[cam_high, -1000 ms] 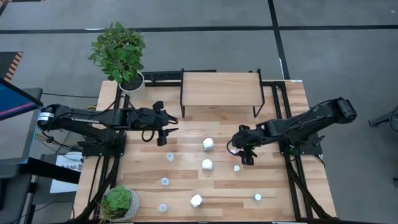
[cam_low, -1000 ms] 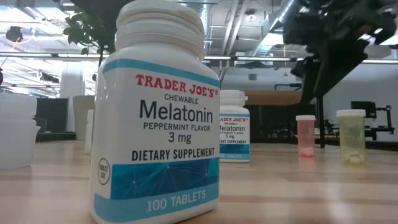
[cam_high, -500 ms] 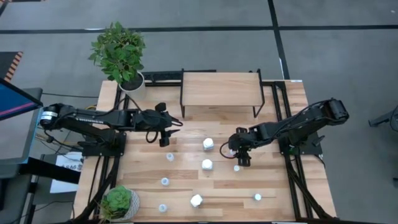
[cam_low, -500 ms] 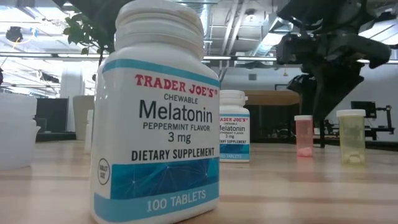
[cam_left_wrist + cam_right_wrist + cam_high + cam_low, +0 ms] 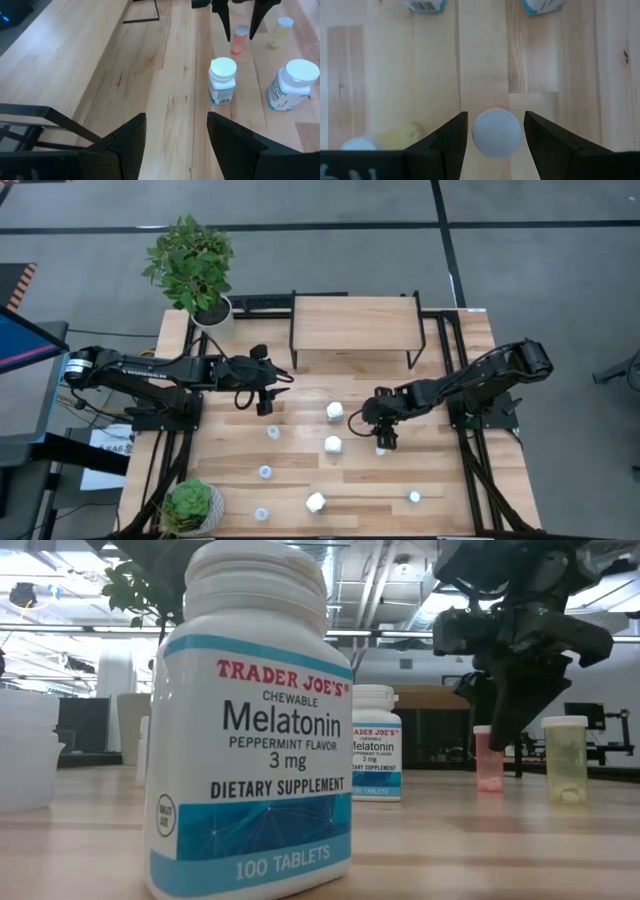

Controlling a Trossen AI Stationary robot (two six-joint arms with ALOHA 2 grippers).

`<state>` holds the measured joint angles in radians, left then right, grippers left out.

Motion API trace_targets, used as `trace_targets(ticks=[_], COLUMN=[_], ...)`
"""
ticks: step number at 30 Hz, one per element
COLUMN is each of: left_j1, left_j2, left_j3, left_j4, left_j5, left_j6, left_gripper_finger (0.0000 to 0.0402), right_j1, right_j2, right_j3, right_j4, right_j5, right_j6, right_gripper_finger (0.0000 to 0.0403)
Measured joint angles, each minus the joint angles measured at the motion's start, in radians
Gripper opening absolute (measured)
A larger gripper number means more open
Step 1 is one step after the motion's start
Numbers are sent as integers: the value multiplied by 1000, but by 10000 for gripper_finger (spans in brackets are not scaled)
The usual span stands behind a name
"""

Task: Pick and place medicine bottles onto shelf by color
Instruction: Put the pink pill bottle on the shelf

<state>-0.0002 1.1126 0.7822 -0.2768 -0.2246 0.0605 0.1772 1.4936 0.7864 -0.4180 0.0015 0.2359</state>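
Right pincer (image 5: 381, 435) spread wide around pink bottle (image 5: 240, 39), frame centre-right; left pincer (image 5: 271, 395) released, centre-left

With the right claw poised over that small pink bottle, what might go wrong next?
1. The right claw stands open around the pink bottle; a finger may clip its cap and tip it.
2. The yellow bottle stands close beside it and may get knocked.
3. Two white melatonin bottles stand left of the pink one, so a low carry straying that way may hit them.

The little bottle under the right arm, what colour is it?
Pinkish-red bottle with a pale cap; the low view shows it best.
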Motion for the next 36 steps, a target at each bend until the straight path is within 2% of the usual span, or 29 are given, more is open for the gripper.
trace_targets(ticks=[8,17,20,26,36], left_j1=[0,0,0,0,0], left_j2=[0,0,0,0,0], left_j3=[0,0,0,0,0], left_j4=[-1,-2,-2,-2,-2], left_j5=[0,0,0,0,0], left_j6=[0,0,0,0,0], left_gripper_finger=[199,199,199,199,199], right_j1=[0,0,-2,4,-33], right_j2=[-9,-9,-9,-9,-9], right_j3=[0,0,13,167,550], right_j4=[6,10,-14,-213,-558], right_j5=[-1,-1,-1,-7,-2], right_j6=[0,0,-2,-127,-450], right_gripper_finger=[203,117,99,102,101])
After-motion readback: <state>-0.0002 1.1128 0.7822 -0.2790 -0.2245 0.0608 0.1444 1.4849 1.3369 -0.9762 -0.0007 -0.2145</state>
